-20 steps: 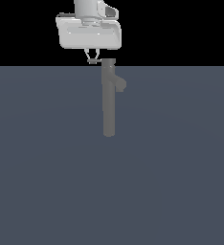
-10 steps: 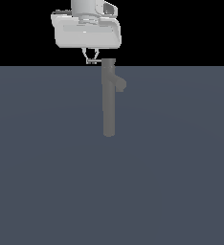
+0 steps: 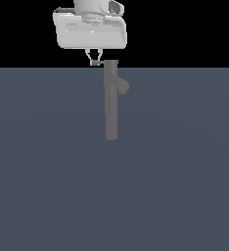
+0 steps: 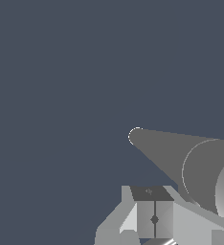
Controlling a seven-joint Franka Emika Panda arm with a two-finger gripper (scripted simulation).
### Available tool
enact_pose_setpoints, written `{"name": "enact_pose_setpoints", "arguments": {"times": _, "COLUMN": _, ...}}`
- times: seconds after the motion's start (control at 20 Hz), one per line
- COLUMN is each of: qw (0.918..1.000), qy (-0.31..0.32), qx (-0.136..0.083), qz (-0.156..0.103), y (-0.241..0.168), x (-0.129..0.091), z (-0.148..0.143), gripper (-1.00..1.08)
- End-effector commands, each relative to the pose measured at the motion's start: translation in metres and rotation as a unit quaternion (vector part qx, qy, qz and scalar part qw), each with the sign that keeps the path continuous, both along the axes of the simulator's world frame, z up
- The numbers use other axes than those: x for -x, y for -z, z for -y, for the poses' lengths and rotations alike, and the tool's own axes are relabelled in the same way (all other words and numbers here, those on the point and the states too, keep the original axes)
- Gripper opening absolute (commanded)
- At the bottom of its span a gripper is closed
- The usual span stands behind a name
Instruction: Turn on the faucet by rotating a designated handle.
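Observation:
The faucet [image 3: 110,108] is a slim grey column standing on the dark floor, with a stubby spout [image 3: 123,87] pointing to the exterior view's right. The handle [image 3: 100,62], a thin short rod, sticks out of the top cap toward the exterior view's left. My gripper [image 3: 94,61] hangs from above with its fingers drawn together into a point, and the tips sit at the handle's outer end. In the wrist view the faucet [image 4: 181,155] runs away below me, seen from above. There my gripper [image 4: 154,219] is shut, pads meeting on a seam with nothing between. I cannot pick out the handle in that view.
A flat dark blue-grey floor [image 3: 48,186] surrounds the faucet's base on all sides. Above the horizon the background is black. My white hand body [image 3: 90,33] sits above and to the exterior view's left of the faucet top.
My hand has shifted very slightly and looks a little larger in the exterior view. The fingertips stay at the handle's end, and the faucet shows no visible movement.

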State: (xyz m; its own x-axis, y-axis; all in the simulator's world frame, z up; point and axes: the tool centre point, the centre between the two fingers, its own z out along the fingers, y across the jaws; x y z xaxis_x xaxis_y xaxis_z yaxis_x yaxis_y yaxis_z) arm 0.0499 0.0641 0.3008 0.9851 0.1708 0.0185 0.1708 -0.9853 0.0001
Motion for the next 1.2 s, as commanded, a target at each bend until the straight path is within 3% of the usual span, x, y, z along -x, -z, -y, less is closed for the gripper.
{"name": "enact_pose_setpoints", "arguments": {"times": 0.0, "qw": 1.0, "qy": 0.004, "qx": 0.001, "qz": -0.007, "y": 0.0, "x": 0.013, "z": 0.009, "gripper": -1.0}}
{"name": "enact_pose_setpoints", "arguments": {"times": 0.35, "qw": 1.0, "qy": 0.004, "qx": 0.001, "qz": -0.009, "y": 0.0, "x": 0.033, "z": 0.021, "gripper": -1.0}}
{"name": "enact_pose_setpoints", "arguments": {"times": 0.45, "qw": 1.0, "qy": -0.001, "qx": 0.001, "qz": -0.004, "y": 0.001, "x": 0.025, "z": 0.014, "gripper": -1.0}}
{"name": "enact_pose_setpoints", "arguments": {"times": 0.9, "qw": 0.9999, "qy": 0.004, "qx": 0.001, "qz": -0.009, "y": 0.0, "x": 0.039, "z": 0.07, "gripper": -1.0}}
{"name": "enact_pose_setpoints", "arguments": {"times": 0.95, "qw": 0.9999, "qy": 0.004, "qx": 0.001, "qz": -0.009, "y": 0.0, "x": 0.039, "z": 0.07, "gripper": -1.0}}
{"name": "enact_pose_setpoints", "arguments": {"times": 1.0, "qw": 0.9998, "qy": -0.018, "qx": -0.002, "qz": -0.004, "y": 0.001, "x": 0.033, "z": 0.038, "gripper": -1.0}}
{"name": "enact_pose_setpoints", "arguments": {"times": 1.15, "qw": 0.9999, "qy": -0.012, "qx": -0.001, "qz": -0.006, "y": 0.001, "x": 0.026, "z": 0.056, "gripper": -1.0}}
